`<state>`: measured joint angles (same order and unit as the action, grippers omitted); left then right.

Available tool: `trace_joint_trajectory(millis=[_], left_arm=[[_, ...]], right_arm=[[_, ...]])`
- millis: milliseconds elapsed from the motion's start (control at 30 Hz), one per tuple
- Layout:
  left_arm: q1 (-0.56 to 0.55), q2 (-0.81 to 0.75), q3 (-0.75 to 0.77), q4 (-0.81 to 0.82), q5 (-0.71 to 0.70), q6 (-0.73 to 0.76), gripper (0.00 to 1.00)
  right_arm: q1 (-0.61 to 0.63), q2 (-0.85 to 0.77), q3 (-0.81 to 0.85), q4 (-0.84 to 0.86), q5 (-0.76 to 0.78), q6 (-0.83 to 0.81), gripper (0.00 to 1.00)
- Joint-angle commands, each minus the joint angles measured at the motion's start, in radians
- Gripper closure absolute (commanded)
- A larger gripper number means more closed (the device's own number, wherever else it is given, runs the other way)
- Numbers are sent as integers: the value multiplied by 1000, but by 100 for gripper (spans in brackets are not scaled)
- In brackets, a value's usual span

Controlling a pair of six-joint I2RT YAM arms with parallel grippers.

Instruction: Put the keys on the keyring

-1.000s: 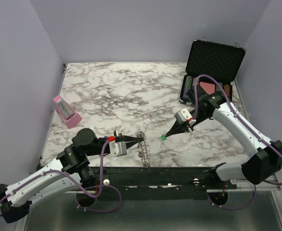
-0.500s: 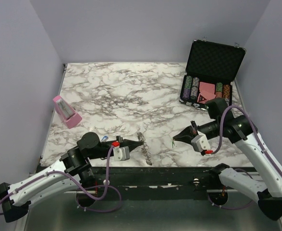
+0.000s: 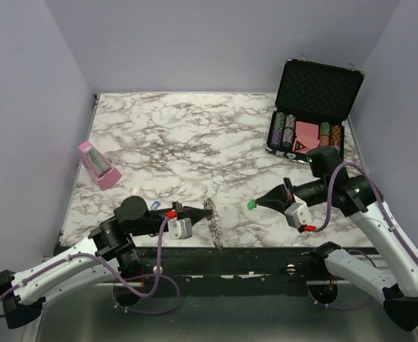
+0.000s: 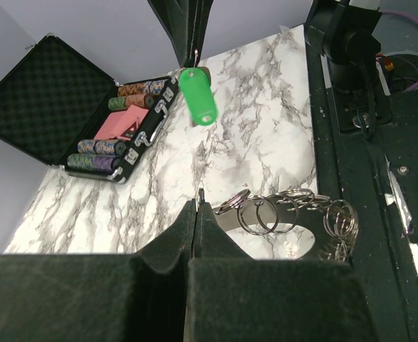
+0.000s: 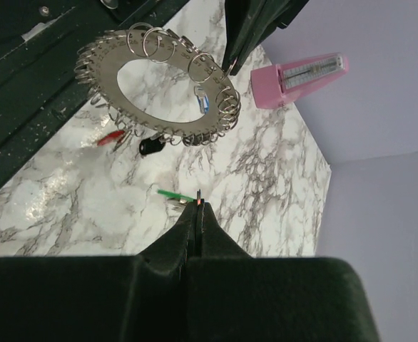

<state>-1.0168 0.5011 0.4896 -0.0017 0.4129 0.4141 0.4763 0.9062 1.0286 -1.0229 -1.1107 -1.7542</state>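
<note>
A pink metronome (image 3: 98,165) stands by the left edge of the tabletop (image 3: 195,135), well apart from everything else. Near the near edge, left of its middle, the left gripper (image 3: 207,209) is clamped shut on the rim of the keyring (image 3: 213,222). The ring is lifted off the marble and turned edge-on to the overhead camera, its lower end reaching the near edge. Many small split rings line its rim, and a blue key (image 5: 203,103), a red key (image 5: 109,137) and a black key (image 5: 150,146) lie on the marble left of the ring. Just right of the ring, not touching it, a green key (image 3: 251,205) is pinched in the closed tips of the right gripper (image 3: 257,204), which points left at the ring. The middle and far parts of the tabletop are bare marble. At the far right corner an open black case (image 3: 322,89) holds rows of striped poker chips (image 3: 284,130) and a pink box (image 3: 307,132), its lid propped upright.
</note>
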Motion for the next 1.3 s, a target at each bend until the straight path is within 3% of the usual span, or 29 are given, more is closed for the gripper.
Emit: trace_joint_trajectory(millis=[0,267,433,800,967,1267], left_arm=[[-6,-15,27,35,-19,19,100],[-6,-19,26,39,-20,18,100],[-8,-26,26,40,-19,17,100],[-8,-45,20,49,-20,14,100],[-8,-55,17,57,-26,9,100],[-8,-72,15,60,-29,2,100]], right_arm=[[2,-30,-18,29,-14,-27,100],[2,-58,-28,15,-58,-47,99],[1,-75,-41,81,-115,42,99],[2,-86,-65,360,-189,513,99],[1,-82,-108,610,-150,898,99],[1,-72,-162,889,-77,1383,100]])
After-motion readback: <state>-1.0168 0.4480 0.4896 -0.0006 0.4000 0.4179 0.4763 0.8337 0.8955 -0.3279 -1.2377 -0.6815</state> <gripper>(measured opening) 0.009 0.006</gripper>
